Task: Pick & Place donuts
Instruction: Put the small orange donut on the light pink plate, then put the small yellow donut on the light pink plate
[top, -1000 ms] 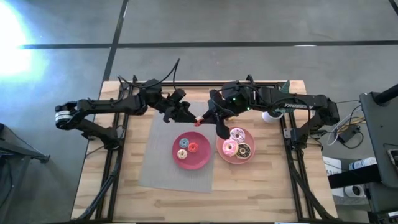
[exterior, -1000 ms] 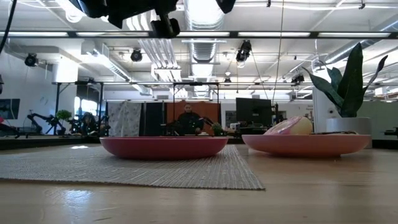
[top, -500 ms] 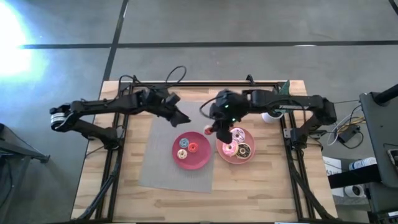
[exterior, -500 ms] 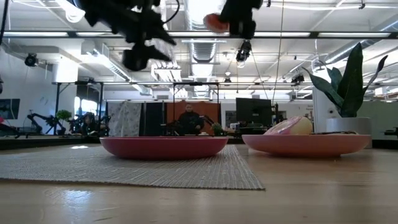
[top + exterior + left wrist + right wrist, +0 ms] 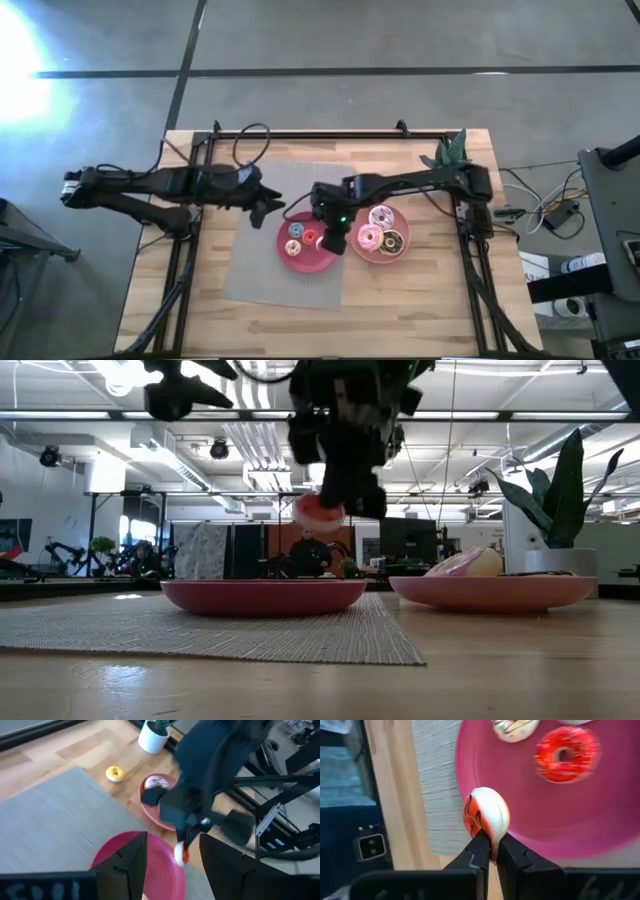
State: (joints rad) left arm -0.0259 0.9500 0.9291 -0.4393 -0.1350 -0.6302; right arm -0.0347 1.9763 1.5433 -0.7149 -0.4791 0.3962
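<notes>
Two plates lie under the working arm: the right claw [image 5: 490, 851] is clenched on a small orange-and-white donut [image 5: 486, 817], gripping it at its lower edge, and hangs just above the left plate [image 5: 322, 262], near the rim closest to the right plate [image 5: 400, 254]. Seen level across the bench [image 5: 420, 310], that donut [image 5: 319, 508] is in the air, clear of the plate below it. Inside the left plate, just beside the claw, lie a red donut [image 5: 566, 753] and a pale sprinkled one [image 5: 515, 728]. On the right plate, off to the claw's other side, sit two pink-frosted donuts [image 5: 381, 216] and a chocolate-brown one [image 5: 392, 241]. A yellow donut [image 5: 114, 773] lies alone on the bare wood, well apart from the claw, near a white plant pot [image 5: 151, 737]. The left claw [image 5: 268, 203] waits released, fingers spread, over the grey mat [image 5: 260, 270] beside the left plate's outer rim.
</notes>
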